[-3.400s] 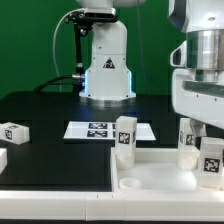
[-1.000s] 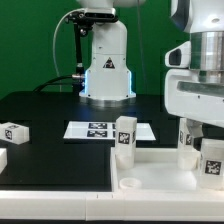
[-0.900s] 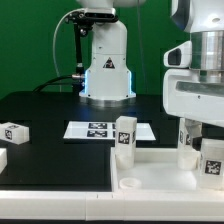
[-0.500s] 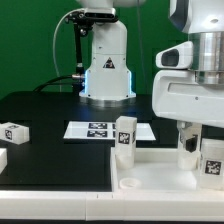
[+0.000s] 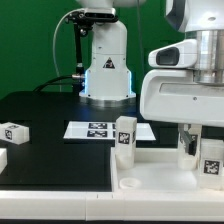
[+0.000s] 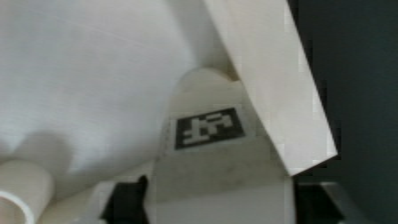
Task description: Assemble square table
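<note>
The arm's big white wrist housing (image 5: 185, 95) is filling the exterior view's right side, hanging low over the square tabletop (image 5: 150, 172), which is lying at the front of the black table (image 5: 50, 110) with a round corner hole (image 5: 130, 183) showing near its rim. Below that housing the gripper (image 5: 196, 140) is reaching down between two legs, and its fingers are part open and closing on a leg. One tagged leg (image 5: 125, 137) is standing upright at the top's rear edge, well clear of the arm; another leg (image 5: 210, 160) is standing upright at the exterior view's right, just under the housing. In the wrist view a tagged leg (image 6: 217, 150) is rising close to the lens against the white top (image 6: 89, 80), dark finger pads (image 6: 128, 195) flanking its upper end. The marker board (image 5: 98, 129) is lying flat behind, and a loose leg (image 5: 13, 131) is resting far to the exterior view's left.
</note>
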